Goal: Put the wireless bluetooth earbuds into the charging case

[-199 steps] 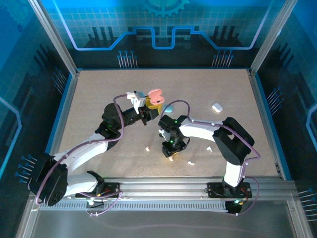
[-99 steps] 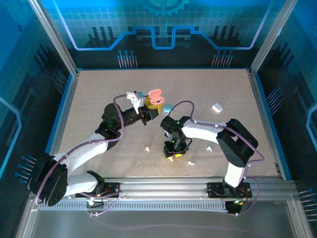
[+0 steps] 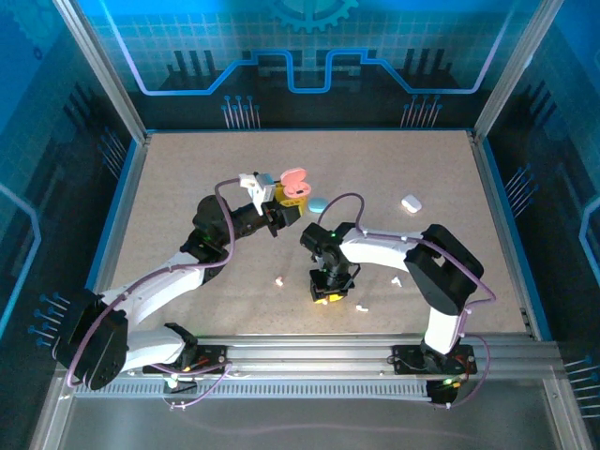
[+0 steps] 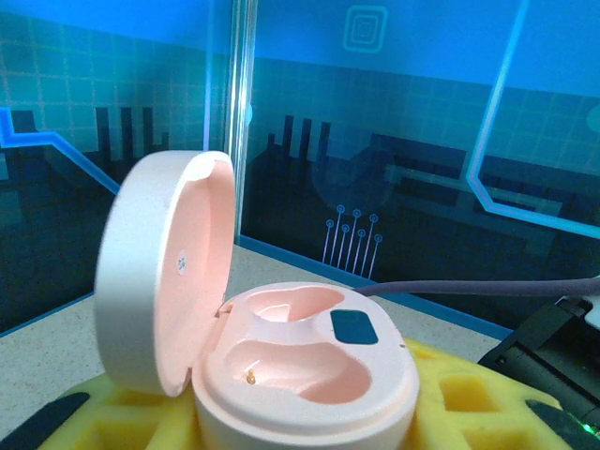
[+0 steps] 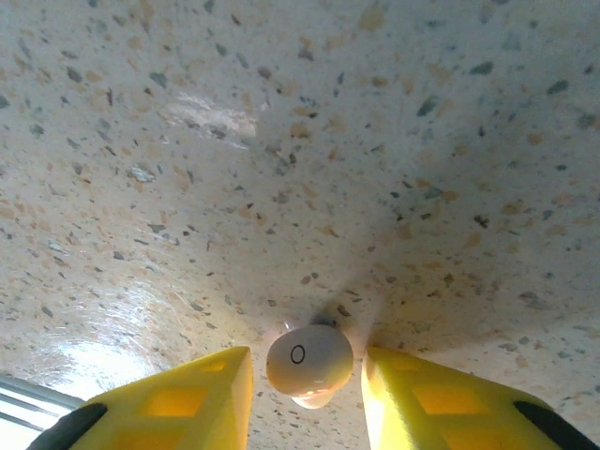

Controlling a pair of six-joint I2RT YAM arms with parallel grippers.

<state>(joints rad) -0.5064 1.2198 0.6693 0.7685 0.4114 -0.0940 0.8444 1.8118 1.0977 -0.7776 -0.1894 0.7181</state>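
My left gripper [image 4: 300, 417] is shut on the pink charging case [image 4: 305, 361], its yellow pads [image 4: 469, 394] against the case's sides. The lid [image 4: 164, 272] stands open and both wells are empty. From above, the case [image 3: 293, 185] is held up over mid-table. My right gripper [image 5: 305, 384] points down at the table, open, with one white earbud [image 5: 309, 361] lying between its yellow fingers [image 5: 187, 398]; a small gap shows on each side. In the top view this gripper [image 3: 328, 295] is near the front edge.
Other small white earbuds lie on the table [image 3: 187, 169] at front left [image 3: 279, 279], front right [image 3: 361, 307] and right [image 3: 397, 280]. A light blue case [image 3: 319, 203] sits beside the pink one. A white case [image 3: 411, 202] rests at the right.
The right gripper has shifted a little toward the front edge and settled round the white earbud. The left arm and the pink case have not moved.
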